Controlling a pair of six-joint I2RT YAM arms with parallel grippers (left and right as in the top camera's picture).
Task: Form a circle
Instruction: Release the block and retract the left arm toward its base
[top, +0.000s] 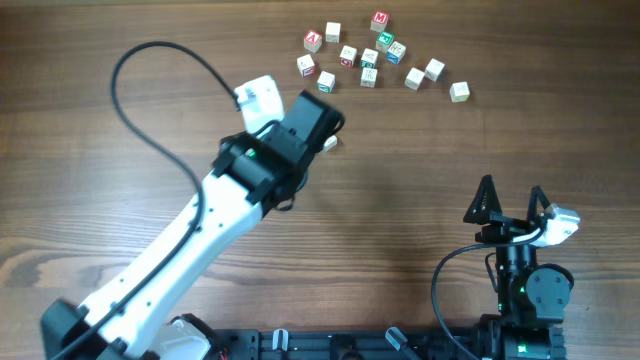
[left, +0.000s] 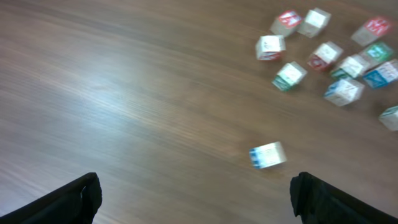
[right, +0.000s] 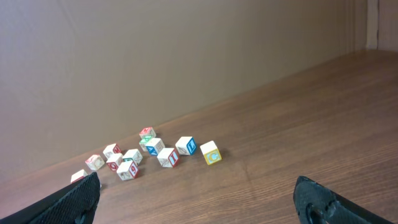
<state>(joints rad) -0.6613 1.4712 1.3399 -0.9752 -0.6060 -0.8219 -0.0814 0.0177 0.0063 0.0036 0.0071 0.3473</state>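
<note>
Nearest the base, at the lower right of the overhead view, we find the right pincer (top: 512, 197), well apart from the work. Its jaws are fully spread and hold nothing; its wrist view shows the alphabet cubes in the distance between the fingers. We judge that it stands back to give the left arm free room.

Further up, near the centre of the frame, the left pincer (left: 194, 190) hangs over the counter. Its jaws are released, wide apart, and touch nothing. Just ahead of them a lone cube (left: 267, 155) rests on the wood, clear of both fingers. We judge that this cube sits below the others as one point on the intended ring.

Farthest away, at the upper centre of the overhead view, lie the other alphabet cubes (top: 369, 58). They form an irregular cluster with a short tail curving toward the right, not a circle. No closed ring exists. We judge the task to be at an early stage, with most cubes not yet spaced out.
</note>
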